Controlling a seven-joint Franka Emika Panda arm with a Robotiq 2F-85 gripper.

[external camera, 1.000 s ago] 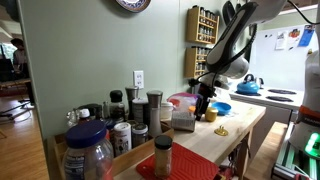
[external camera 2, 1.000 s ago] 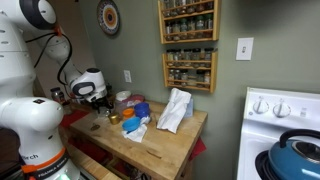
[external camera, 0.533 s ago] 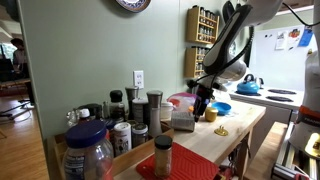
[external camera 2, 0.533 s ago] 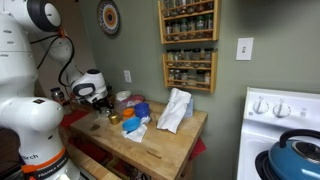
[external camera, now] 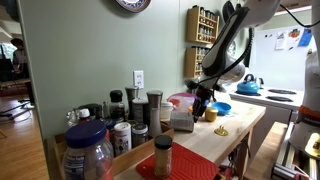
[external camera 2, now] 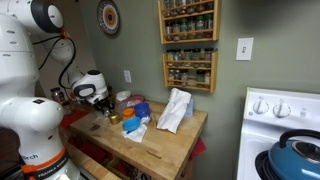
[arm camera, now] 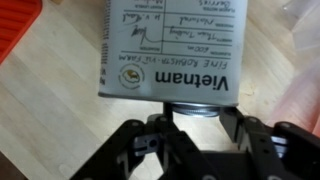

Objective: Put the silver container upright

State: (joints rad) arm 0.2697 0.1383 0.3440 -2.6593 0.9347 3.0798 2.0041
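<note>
In the wrist view the silver container lies on its side on the wooden counter. A white label printed "Vietnam" wraps it, and its silver rim points toward the camera. My gripper is closing on that rim end, a black finger at each side. In both exterior views the gripper hangs low over the counter near the wall, and in the first the container can be seen beside it.
Spice jars and a large clear jar with a blue lid crowd one end of the counter. A blue bowl and a white cloth lie nearby. Spice racks hang on the wall. A stove with a blue kettle stands beside the counter.
The arm has stayed almost where it was over the counter. No change in the jaws shows at this distance in the exterior views.
</note>
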